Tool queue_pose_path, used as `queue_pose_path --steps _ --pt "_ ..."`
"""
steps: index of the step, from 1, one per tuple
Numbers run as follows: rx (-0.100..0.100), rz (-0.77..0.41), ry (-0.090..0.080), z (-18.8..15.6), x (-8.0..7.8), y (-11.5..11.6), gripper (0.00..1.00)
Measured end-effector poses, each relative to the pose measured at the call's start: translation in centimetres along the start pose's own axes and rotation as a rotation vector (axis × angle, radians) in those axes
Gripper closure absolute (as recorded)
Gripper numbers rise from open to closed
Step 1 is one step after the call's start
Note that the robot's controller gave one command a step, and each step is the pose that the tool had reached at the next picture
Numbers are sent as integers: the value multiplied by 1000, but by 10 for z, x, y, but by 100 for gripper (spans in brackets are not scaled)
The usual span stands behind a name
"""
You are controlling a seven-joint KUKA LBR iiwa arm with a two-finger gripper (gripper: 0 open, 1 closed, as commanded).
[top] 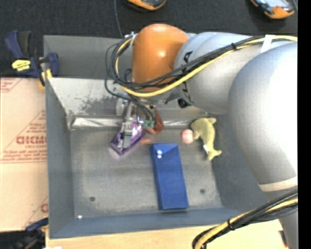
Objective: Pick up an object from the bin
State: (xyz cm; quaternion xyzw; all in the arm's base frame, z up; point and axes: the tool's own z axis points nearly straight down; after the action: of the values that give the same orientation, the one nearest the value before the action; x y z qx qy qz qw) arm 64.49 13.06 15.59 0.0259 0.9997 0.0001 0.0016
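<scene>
My gripper (128,135) hangs below the orange wrist cover at the back middle of the bin, its fingers down on a small purple object (122,143) that lies tilted on the bin floor. The purple piece sits right at the fingertips; I cannot make out whether they are closed on it. A reddish-brown and green small thing (154,124) lies just right of the gripper. A long blue box (169,176) lies on the floor to the lower right of the gripper.
A pale yellow dolphin-like toy (208,136) with a small pink ball (187,136) beside it lies at the back right, close under the arm. The arm covers the bin's right side.
</scene>
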Motion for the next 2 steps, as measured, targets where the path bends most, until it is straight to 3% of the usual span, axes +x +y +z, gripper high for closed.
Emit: queue_pose_path --steps 1,2 --pt "-2 -343 -7 21 14 -53 0" --pt "-3 -460 -9 33 14 -75 0"
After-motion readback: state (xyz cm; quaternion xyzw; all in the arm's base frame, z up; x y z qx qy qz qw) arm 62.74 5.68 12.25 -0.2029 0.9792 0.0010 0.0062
